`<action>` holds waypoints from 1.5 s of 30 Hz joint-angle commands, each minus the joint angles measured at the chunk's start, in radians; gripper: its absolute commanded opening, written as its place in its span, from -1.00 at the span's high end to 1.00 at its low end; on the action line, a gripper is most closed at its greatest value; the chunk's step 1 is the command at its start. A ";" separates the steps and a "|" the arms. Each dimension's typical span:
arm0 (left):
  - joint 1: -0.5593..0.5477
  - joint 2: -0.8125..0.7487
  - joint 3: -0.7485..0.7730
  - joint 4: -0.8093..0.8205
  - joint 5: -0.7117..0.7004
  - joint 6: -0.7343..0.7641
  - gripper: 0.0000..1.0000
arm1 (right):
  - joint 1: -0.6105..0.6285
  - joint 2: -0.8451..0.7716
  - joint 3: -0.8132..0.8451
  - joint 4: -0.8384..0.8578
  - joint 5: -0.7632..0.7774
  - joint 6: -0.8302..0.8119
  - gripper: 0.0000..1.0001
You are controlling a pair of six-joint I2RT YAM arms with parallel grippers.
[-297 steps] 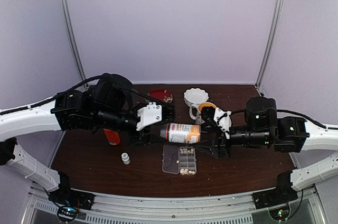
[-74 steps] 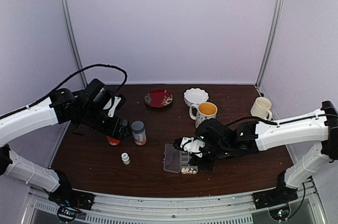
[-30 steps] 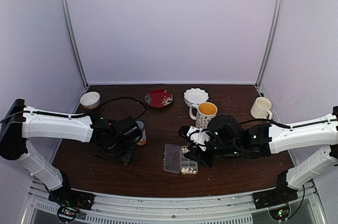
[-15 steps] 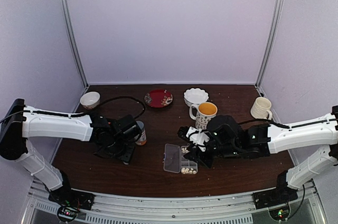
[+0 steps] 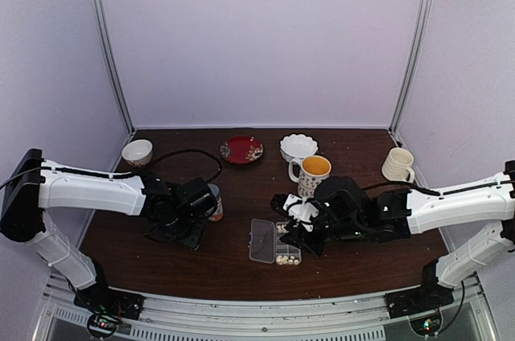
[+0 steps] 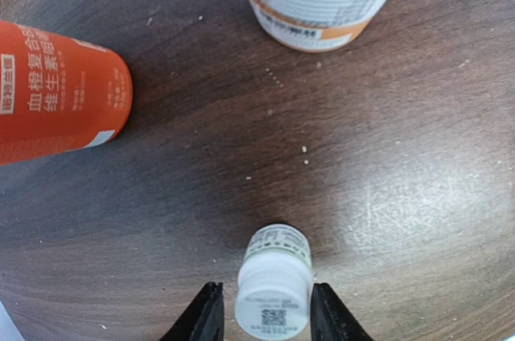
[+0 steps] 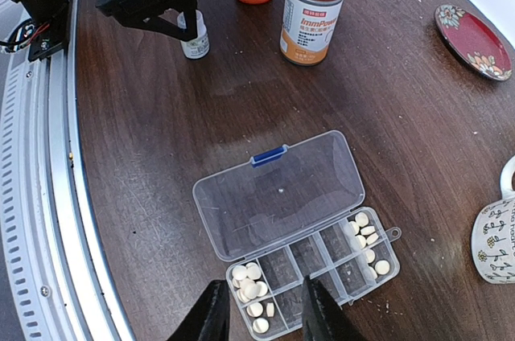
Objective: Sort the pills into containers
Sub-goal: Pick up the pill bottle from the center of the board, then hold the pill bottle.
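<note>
The clear pill box [image 7: 282,192] lies open, its lid flat beside two rows of cells [image 7: 322,256]. Cream pills [image 7: 251,289] fill the cells at one end, and more pills [image 7: 366,236] lie at the other end. The middle cells look empty. My right gripper [image 7: 261,317] is open and empty, just above the box's near cells; it also shows in the top view [image 5: 291,232]. My left gripper [image 6: 261,321] is open, low on the table, its jaws either side of a small white bottle [image 6: 273,289] with narrow gaps.
An orange bottle [image 6: 56,104] and a grey-capped bottle [image 7: 314,7] stand just beyond the small bottle. A patterned mug [image 5: 312,172], a white bowl [image 5: 298,146], a red plate [image 5: 243,149], a cream mug [image 5: 397,164] and a small bowl [image 5: 138,152] stand toward the back.
Since 2.5 s ago my left arm has come down from the orange bottle to the small white bottle. My right gripper stays over the pill box. Little moved in the last second.
</note>
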 commanded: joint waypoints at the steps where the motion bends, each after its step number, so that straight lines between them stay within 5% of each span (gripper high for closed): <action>1: 0.008 0.015 0.019 -0.029 -0.035 0.005 0.25 | -0.004 -0.002 0.019 0.000 -0.003 -0.001 0.35; 14: -0.013 -0.127 0.117 -0.040 0.035 0.086 0.51 | -0.003 -0.058 -0.014 0.067 -0.018 0.031 0.35; 24: -0.019 -0.310 0.197 0.175 0.380 0.161 0.48 | -0.004 -0.213 -0.069 0.268 -0.096 0.161 0.26; 31: -0.022 -0.339 0.269 0.322 0.581 0.175 0.46 | 0.000 -0.291 -0.100 0.469 -0.049 0.193 -0.10; 37: -0.038 -0.332 0.298 0.434 0.706 0.189 0.46 | 0.010 -0.375 -0.215 0.702 -0.027 0.097 -0.77; 45: -0.057 -0.294 0.319 0.534 0.809 0.194 0.46 | 0.013 -0.321 -0.159 0.690 -0.187 0.030 -0.80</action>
